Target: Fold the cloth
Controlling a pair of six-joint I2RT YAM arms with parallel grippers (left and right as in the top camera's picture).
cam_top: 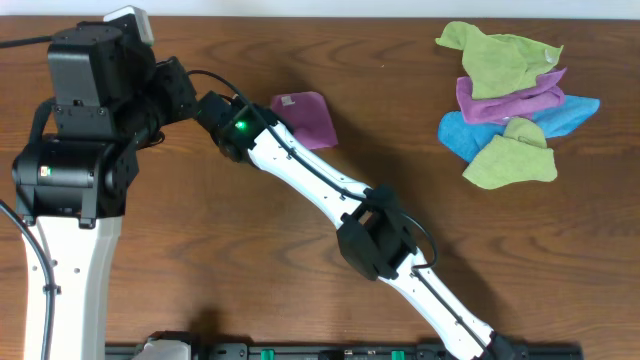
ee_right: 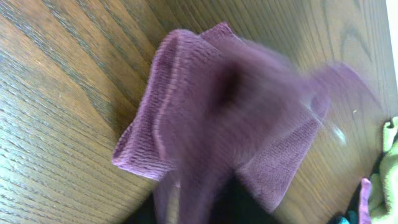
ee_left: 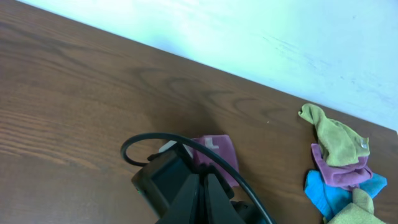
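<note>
the cloth (cam_top: 308,120) lies bunched on the table (cam_top: 400,100), touching the tip of the right gripper (cam_top: 262,118) — in the right wrist view it fills the frame, blurred. right gripper's jaw state — cannot tell.

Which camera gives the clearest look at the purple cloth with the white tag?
The overhead view: the cloth is sharp, with its tag showing, though an arm overlaps one corner. The right wrist view is closer but blurred; the left wrist view shows only part behind the arm.
</note>
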